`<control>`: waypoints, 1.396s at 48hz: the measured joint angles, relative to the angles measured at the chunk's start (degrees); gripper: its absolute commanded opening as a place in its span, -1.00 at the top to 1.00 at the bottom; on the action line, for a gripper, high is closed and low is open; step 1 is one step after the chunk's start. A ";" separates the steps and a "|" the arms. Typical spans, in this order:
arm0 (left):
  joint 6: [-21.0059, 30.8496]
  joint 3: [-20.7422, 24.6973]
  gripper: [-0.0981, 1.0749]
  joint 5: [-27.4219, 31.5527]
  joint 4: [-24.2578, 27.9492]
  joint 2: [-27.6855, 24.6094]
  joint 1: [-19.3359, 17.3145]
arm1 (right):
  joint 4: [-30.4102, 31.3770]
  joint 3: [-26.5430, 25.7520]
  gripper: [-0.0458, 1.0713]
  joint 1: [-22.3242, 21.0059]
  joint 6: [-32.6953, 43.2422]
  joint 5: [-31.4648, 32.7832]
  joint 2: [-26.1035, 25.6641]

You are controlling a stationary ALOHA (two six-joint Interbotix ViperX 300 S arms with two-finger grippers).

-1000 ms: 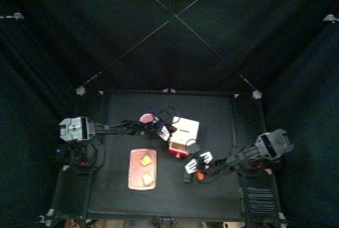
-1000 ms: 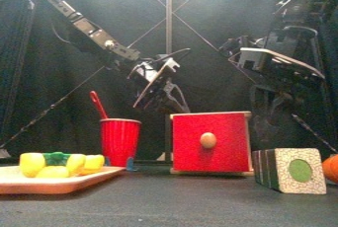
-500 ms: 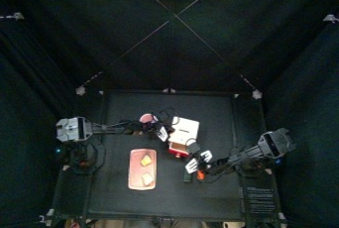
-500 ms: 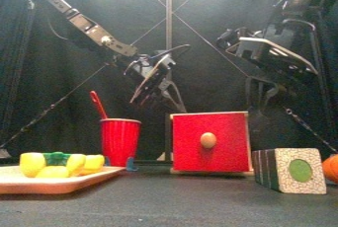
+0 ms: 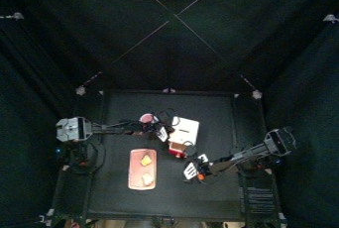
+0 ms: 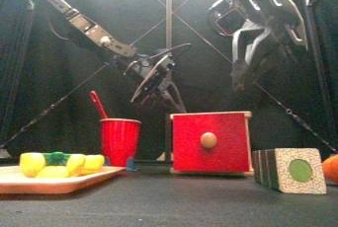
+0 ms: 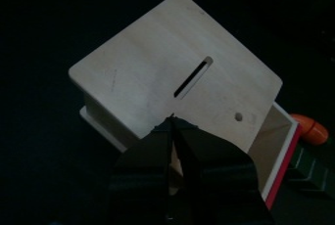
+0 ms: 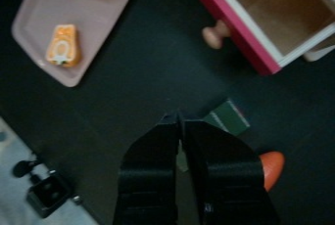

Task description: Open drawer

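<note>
**Drawer stands pulled out, both claws free of it**

Top view first: drawer (image 5: 184, 133) sits mid-table, its pale top showing and the reddish sliding part drawn out toward the pink tray (image 5: 143, 169); left gripper (image 5: 162, 131) is at the unit's left side, right gripper (image 5: 199, 168) off toward the table's front right.

Front view: the red face and round knob (image 6: 208, 140) look straight at us, the red cup (image 6: 121, 140) just to their left; the right claw hangs high above the table, well clear.

Left wrist view: jaws pressed together, empty, close over the unit's pale slotted top; contact I cannot tell.

Right wrist view: jaws only a sliver apart, pinching nothing; beyond them the drawer's bare wooden inside lies exposed, a green block (image 8: 225, 119) near the tips.
</note>
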State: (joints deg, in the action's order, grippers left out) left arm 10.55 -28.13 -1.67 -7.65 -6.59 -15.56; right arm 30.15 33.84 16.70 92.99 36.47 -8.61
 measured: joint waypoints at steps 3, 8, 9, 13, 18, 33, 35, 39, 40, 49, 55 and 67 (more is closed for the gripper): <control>-0.09 0.00 -0.01 0.00 1.23 0.00 0.00 | -2.20 -0.44 0.05 -1.14 0.00 0.00 -1.05; -0.09 -0.09 -0.01 0.26 2.81 0.00 0.00 | -6.50 -2.02 -0.05 -2.29 0.09 2.81 -1.76; -0.09 -0.09 -0.01 0.44 3.16 0.00 0.00 | -7.38 -2.37 -0.07 -2.55 0.18 3.78 -1.76; -0.09 -0.35 -0.01 0.88 4.66 0.00 0.00 | -10.11 -4.48 -0.16 -2.72 1.14 8.17 -1.67; 0.00 -0.35 -0.01 1.23 6.68 0.26 -0.09 | -10.72 -7.38 -0.27 -2.37 4.66 13.80 -1.32; 0.00 -0.53 -0.01 1.14 8.26 1.14 0.09 | 7.73 -11.43 -0.49 5.27 29.79 22.24 7.65; 0.00 -0.53 -0.01 1.14 8.26 1.14 0.35 | 9.93 -11.51 -0.50 6.06 32.52 22.59 8.79; -0.09 -0.79 -0.01 0.97 8.26 1.05 0.44 | 12.83 -11.78 -0.50 6.86 36.04 22.76 10.46; 0.00 -0.79 -0.01 0.88 8.35 1.05 0.44 | 13.36 -11.95 -0.50 7.03 36.56 22.85 10.81; -0.09 -2.02 -0.01 0.62 8.61 2.37 0.53 | 14.94 -12.57 -0.50 7.29 37.18 23.03 11.25; -0.09 -4.04 -0.01 0.53 9.49 4.66 0.35 | 16.00 -12.48 -0.50 7.21 37.00 22.94 11.34; -0.09 -6.50 -0.01 -2.02 9.76 7.65 0.35 | 16.61 -11.87 -0.50 7.12 37.00 22.76 11.34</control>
State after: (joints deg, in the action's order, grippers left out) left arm 10.46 -34.63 -3.69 2.11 1.05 -15.21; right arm 46.76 21.97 23.82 129.99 59.24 2.72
